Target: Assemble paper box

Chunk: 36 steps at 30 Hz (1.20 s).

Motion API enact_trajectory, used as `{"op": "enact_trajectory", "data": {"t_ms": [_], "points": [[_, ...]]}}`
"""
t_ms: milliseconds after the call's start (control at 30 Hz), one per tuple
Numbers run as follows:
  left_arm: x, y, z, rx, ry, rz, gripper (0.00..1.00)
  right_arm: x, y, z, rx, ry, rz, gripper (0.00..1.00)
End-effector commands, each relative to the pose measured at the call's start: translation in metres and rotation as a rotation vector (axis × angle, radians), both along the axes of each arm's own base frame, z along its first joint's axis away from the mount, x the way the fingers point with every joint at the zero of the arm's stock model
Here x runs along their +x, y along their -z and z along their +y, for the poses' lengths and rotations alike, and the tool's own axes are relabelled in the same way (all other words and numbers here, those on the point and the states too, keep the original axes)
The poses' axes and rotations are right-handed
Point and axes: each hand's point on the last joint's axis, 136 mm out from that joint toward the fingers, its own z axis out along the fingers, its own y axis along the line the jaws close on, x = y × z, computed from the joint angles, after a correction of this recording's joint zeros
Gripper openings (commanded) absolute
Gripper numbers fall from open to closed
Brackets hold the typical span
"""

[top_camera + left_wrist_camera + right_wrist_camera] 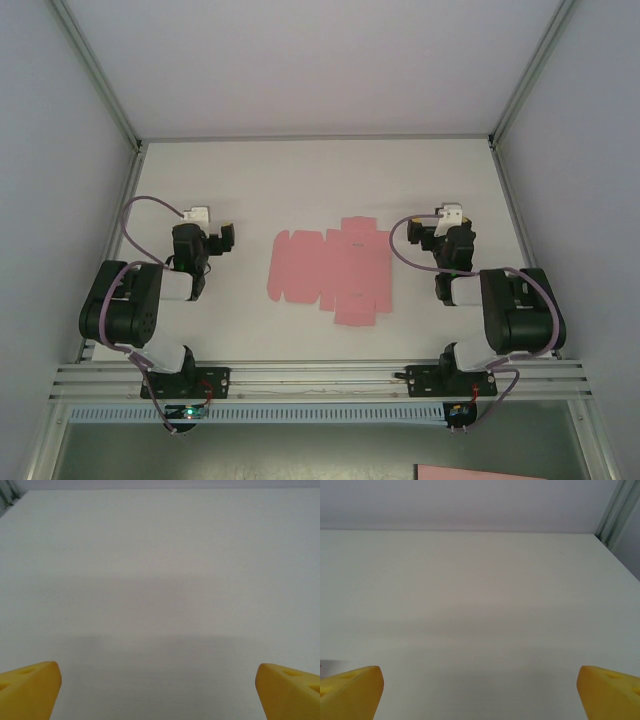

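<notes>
We count one paper box (330, 270), a flat pink cut-out sheet with several flaps. It lies flat at the middle of the white worktop (320, 180), a little nearer the near edge than the far one.

There are two arms, one on each side of the sheet. The left gripper (222, 238) sits toward the left edge and the right gripper (425, 232) toward the right edge, both apart from the sheet.

The top view gives us the sheet and both arms whole. The left wrist view gives the left gripper (160, 690) close up: two yellow fingers (30, 690) spread wide over bare worktop, grasping nothing. The right wrist view shows the right gripper (480, 692) the same way, its two yellow fingers (352, 692) wide apart and empty.
</notes>
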Motion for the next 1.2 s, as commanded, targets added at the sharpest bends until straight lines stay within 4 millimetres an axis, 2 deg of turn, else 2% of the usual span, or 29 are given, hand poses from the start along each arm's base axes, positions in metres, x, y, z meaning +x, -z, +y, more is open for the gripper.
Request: {"op": "enact_trajectory", "data": {"t_ms": [0, 67, 167, 200, 300, 367, 467, 533, 600, 733, 800, 900, 1000, 1100, 1167], "points": [[0.01, -0.033, 0.011, -0.006, -0.044, 0.046, 1.0, 0.002, -0.052, -0.007, 0.026, 0.078, -0.032, 0.98], [0.006, -0.057, 0.012, -0.09, -0.095, 0.086, 1.0, -0.004, -0.074, -0.004, 0.077, 0.08, 0.009, 0.98], [-0.006, -0.086, -0.016, -0.308, -0.024, 0.075, 1.0, -0.02, -0.087, 0.014, 0.229, 0.069, 0.106, 0.98], [-0.012, -0.087, -0.023, -0.377, -0.018, 0.093, 1.0, -0.025, -0.087, 0.027, 0.305, 0.037, 0.14, 0.95], [-0.028, -0.073, -0.05, -0.547, 0.03, 0.19, 1.0, -0.042, -0.086, 0.101, 0.467, -0.247, 0.245, 0.88], [-0.037, -0.057, -0.064, -0.595, 0.052, 0.274, 1.0, -0.053, -0.069, 0.139, 0.506, -0.351, 0.333, 0.86], [-0.044, -0.044, -0.086, -0.608, 0.111, 0.367, 1.0, -0.059, -0.033, 0.164, 0.529, -0.36, 0.504, 0.81], [-0.046, -0.043, -0.104, -0.604, 0.181, 0.401, 1.0, -0.062, -0.009, 0.177, 0.518, -0.388, 0.606, 0.79], [-0.048, -0.042, -0.119, -0.613, 0.235, 0.424, 1.0, -0.061, 0.014, 0.178, 0.507, -0.353, 0.676, 0.77], [-0.047, -0.031, -0.135, -0.656, 0.27, 0.496, 1.0, -0.058, 0.058, 0.177, 0.522, -0.307, 0.786, 0.74], [-0.046, -0.022, -0.143, -0.678, 0.287, 0.542, 1.0, -0.059, 0.083, 0.166, 0.537, -0.23, 0.87, 0.68], [-0.046, -0.013, -0.161, -0.732, 0.344, 0.627, 1.0, -0.062, 0.108, 0.152, 0.54, -0.151, 0.929, 0.67], [-0.047, -0.005, -0.175, -0.746, 0.383, 0.69, 1.0, -0.067, 0.12, 0.143, 0.54, -0.095, 0.953, 0.67], [-0.045, 0.0, -0.183, -0.751, 0.405, 0.71, 1.0, -0.072, 0.125, 0.144, 0.541, -0.108, 0.962, 0.67], [-0.045, -0.001, -0.198, -0.806, 0.47, 0.713, 1.0, -0.071, 0.128, 0.146, 0.551, -0.115, 0.968, 0.67]]}}
